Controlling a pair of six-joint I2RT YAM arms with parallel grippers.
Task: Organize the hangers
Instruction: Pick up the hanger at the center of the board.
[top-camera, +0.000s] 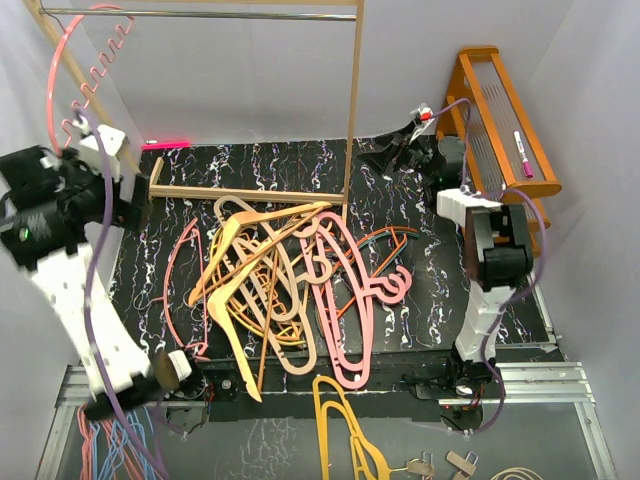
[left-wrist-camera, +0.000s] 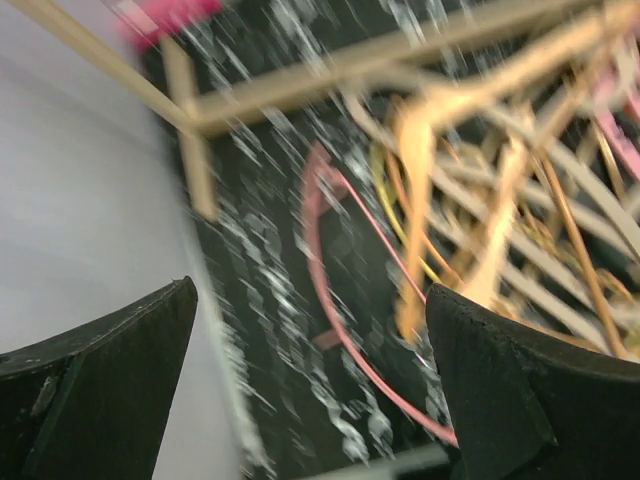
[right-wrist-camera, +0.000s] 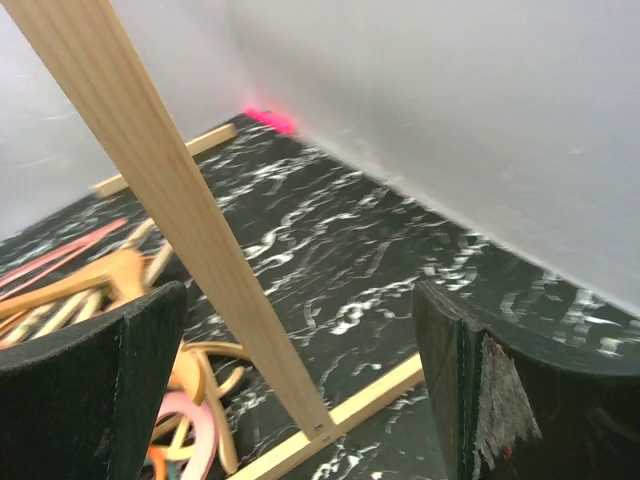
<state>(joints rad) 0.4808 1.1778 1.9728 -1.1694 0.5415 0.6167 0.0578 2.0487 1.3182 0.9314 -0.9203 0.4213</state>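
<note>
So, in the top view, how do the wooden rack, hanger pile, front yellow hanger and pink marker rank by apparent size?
1. wooden rack and hanger pile: about alike; the rack rises nearer the camera, so not ranked
2. yellow hanger
3. pink marker

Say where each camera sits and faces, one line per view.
Top external: above, behind, looking down on hangers on the black mat; left arm, right arm show.
Left wrist: blurred, past the open left gripper at hangers.
Right wrist: past the open right gripper at a post of the wooden rack.
Wrist views share the rack's base and hangers.
</note>
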